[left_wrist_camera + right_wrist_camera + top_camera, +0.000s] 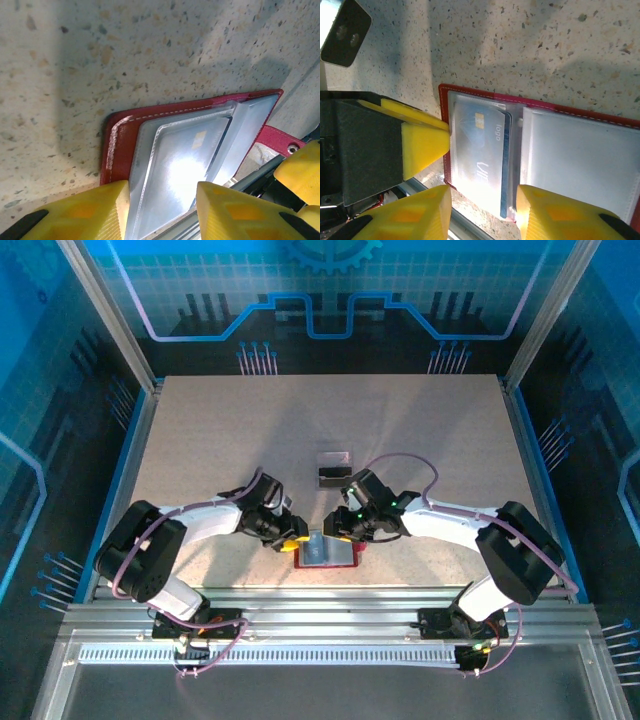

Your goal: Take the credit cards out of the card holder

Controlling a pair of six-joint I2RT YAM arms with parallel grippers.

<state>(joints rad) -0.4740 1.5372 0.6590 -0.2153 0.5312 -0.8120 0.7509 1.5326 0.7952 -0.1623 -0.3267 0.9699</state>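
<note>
Your left gripper point(162, 200), jaws half apart, straddles the dark-red folding card holder point(117, 145) beneath it, likely steadying it; your right gripper point(482, 205), equally parted, brackets the pocketed blue-and-white credit card point(480, 150) for extraction.

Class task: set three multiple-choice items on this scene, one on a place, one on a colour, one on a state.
1. The card holder lies: A at the near edge of the table; B at its far edge; C off it.
2. Its border is: A green; B red; C white.
3. The chip card is: A in a clear pocket; B on bare table; C held aloft.
Answers: A, the top view shows it by the near edge; B, the rim shows red; A, clear plastic covers it.
</note>
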